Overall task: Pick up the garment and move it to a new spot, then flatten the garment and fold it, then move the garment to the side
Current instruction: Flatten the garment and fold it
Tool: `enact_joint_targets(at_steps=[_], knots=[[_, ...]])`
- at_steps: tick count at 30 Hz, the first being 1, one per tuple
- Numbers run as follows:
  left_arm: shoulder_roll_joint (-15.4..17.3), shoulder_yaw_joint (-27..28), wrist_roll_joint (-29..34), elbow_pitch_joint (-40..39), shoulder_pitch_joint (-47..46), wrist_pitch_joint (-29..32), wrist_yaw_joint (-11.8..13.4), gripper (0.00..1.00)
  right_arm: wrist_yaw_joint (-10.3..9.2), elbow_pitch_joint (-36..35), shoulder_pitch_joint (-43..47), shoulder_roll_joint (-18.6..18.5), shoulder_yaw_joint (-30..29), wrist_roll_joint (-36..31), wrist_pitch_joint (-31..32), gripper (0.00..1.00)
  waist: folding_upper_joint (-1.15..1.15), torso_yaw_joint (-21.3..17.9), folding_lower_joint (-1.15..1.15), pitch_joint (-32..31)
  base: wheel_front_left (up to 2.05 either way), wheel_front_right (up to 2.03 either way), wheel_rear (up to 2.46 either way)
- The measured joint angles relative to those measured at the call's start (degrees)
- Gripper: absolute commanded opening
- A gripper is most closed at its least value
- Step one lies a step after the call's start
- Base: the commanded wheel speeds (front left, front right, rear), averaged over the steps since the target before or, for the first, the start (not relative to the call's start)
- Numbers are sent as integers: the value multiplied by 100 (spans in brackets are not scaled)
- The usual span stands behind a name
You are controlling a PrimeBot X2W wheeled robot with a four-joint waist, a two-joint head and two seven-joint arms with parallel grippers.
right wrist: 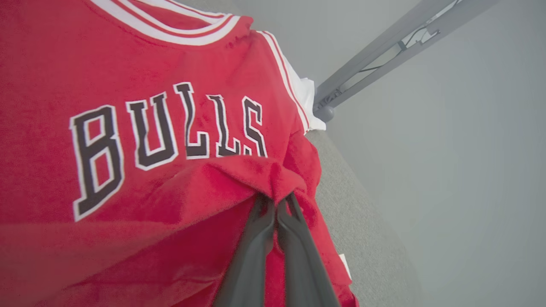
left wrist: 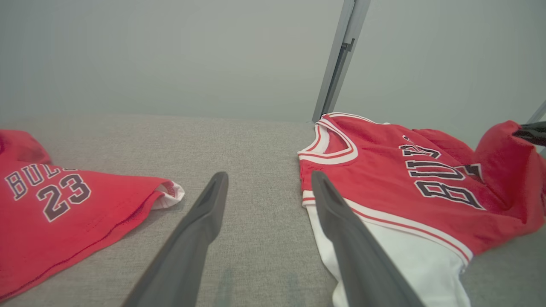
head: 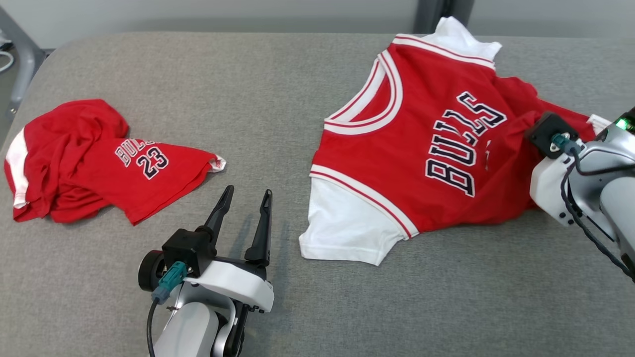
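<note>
The garment (head: pixel 421 148) is a red BULLS jersey with white sleeves, lying spread on the right half of the grey table, neck toward the left. My right gripper (right wrist: pixel 276 200) is shut on a bunched red fold of its lower body, lifted slightly off the jersey (right wrist: pixel 128 64). In the head view that arm's wrist (head: pixel 560 148) comes in from the right edge and its fingers are hidden by cloth. My left gripper (head: pixel 248 191) stands open and holds nothing, over bare table just left of the white sleeve. Its fingers (left wrist: pixel 200 226) frame the gap beside the jersey (left wrist: pixel 384 187).
A second red garment (head: pixel 89 158) marked BULLS 23 lies crumpled at the table's left side, also visible as the red cloth (left wrist: pixel 51 213) left of my left fingers. The grey fabric table (head: pixel 248 89) ends at a wall with a metal post (left wrist: pixel 341 55).
</note>
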Motion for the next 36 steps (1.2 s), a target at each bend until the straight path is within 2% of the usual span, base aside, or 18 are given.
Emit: enact_joint_targets(at_steps=[7,14,23,31,36], knots=[[4,-45,-22,12,-34,0,41,100,0,1516,-174,793,-178,-186,-739,100,0,197,0,125,0,0,0],[1,70,58,33,-5,0,44,100,0,2104,-283,1209,-571,-91,-1370,100,0,17,0,5,0,0,0],[0,226,145,41,194,0,18,100,-1,1976,289,1496,-1730,344,-1947,100,0,-463,0,-303,0,0,0],[-1,337,215,48,280,0,-8,100,-1,1165,1440,1845,-2720,906,-2206,100,0,-854,0,-489,0,0,0],[-1,371,241,69,309,0,-32,100,-1,722,2112,2078,-2982,1049,-2173,100,0,-974,0,-522,0,0,0]])
